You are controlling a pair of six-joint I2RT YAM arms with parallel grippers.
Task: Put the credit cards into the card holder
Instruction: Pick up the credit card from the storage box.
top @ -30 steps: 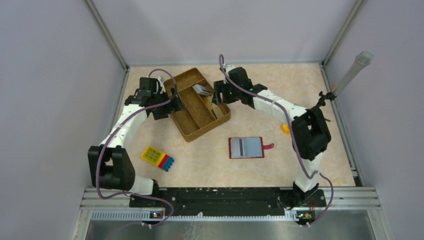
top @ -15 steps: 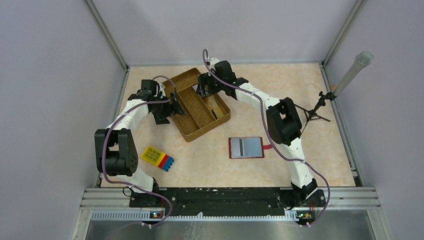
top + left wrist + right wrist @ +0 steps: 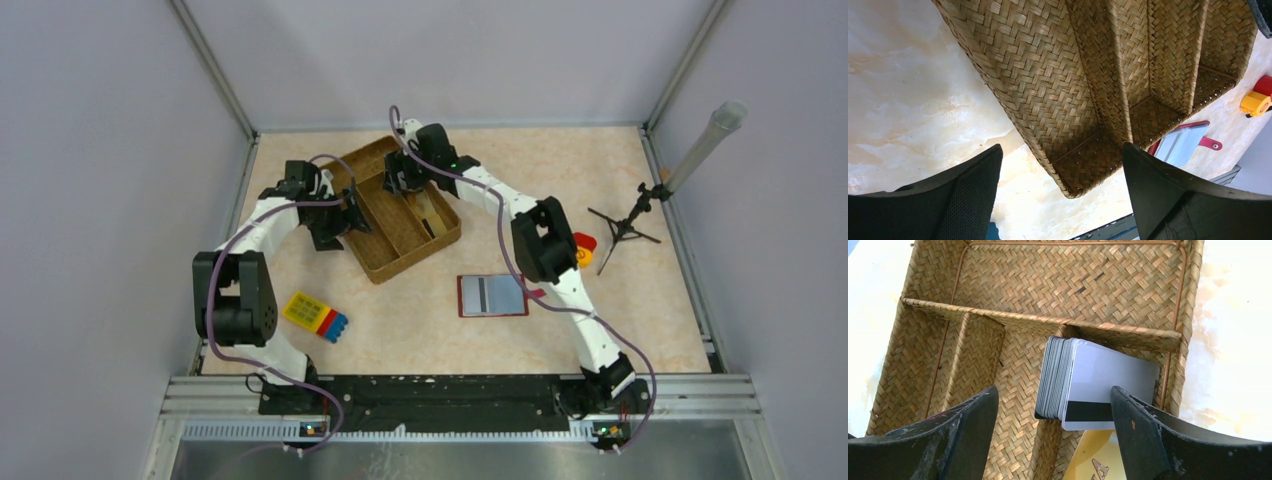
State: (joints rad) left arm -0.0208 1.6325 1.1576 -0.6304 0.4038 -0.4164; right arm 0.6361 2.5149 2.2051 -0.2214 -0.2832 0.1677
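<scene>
The right gripper (image 3: 1053,390) hangs with its jaws spread wide and empty, directly above the credit cards (image 3: 1098,385). They form a leaning stack in an end compartment of the woven basket (image 3: 1068,285), with their long edges running roughly across the jaw gap. The left gripper (image 3: 1062,147), also open, sits by the basket's outer wall, farther from the cards. The card holder (image 3: 492,295) lies well apart from the basket.

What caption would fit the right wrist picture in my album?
Open right gripper poised above a stack of credit cards in a woven tray compartment.
</scene>
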